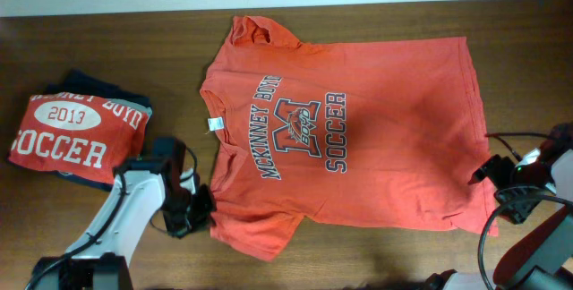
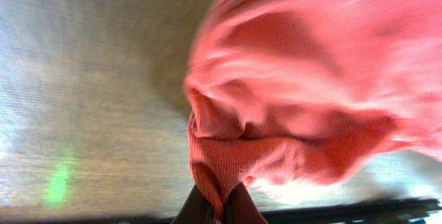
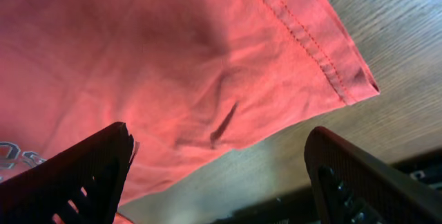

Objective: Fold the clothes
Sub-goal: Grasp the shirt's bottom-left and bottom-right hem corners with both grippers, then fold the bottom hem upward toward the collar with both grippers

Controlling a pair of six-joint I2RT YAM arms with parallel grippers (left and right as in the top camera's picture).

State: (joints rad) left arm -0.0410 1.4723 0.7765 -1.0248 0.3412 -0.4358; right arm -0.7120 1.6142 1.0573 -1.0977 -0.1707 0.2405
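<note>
The orange-red T-shirt (image 1: 358, 129) lies spread face up on the wooden table, neck to the left, with dark "MCKINNEY BOYD SOCCER" lettering and a small white neck tag. My left gripper (image 1: 202, 206) is shut on the shirt's near-left sleeve edge; in the left wrist view a pinched fold of the T-shirt (image 2: 228, 162) rises from between the fingers (image 2: 219, 211). My right gripper (image 1: 484, 174) is open at the shirt's near-right hem corner. In the right wrist view the T-shirt's hem (image 3: 304, 37) lies between the spread fingers (image 3: 219, 148), flat on the table.
A folded pile sits at the far left: a red shirt with white "2013 SOCCER" print (image 1: 76, 132) on top of dark navy and grey garments (image 1: 98, 86). The wooden table (image 1: 107, 48) shows bare around the T-shirt.
</note>
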